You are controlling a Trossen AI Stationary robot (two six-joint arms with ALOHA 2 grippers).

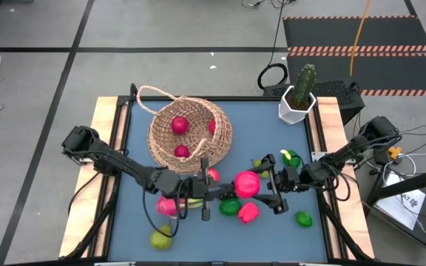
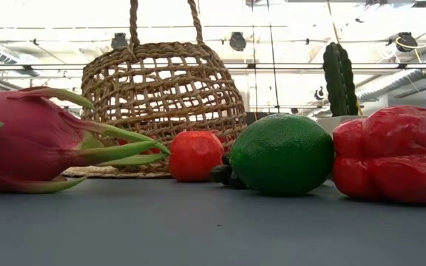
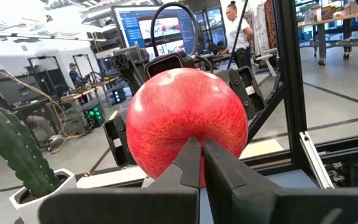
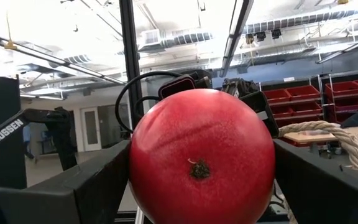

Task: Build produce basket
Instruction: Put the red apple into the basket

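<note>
Holding a red apple (image 1: pixel 247 183) between two claws, just in front of the basket (image 1: pixel 191 133).
We note the right claw (image 1: pixel 271 193) spread wide around the apple, gripping its sides; the left claw (image 1: pixel 204 196) is clenched shut, tips touching the apple. Limes and pears lie on the tabletop (image 1: pixel 139 148) beside it; three red fruits sit inside the basket.

Basket (image 1: pixel 191 133) stands behind loose produce (image 1: pixel 231 207); cactus pot (image 1: pixel 296 108) at its right.

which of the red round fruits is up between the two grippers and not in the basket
The big red fruit in front of the basket, held between the right gripper and left gripper; three others lie inside it.
</note>
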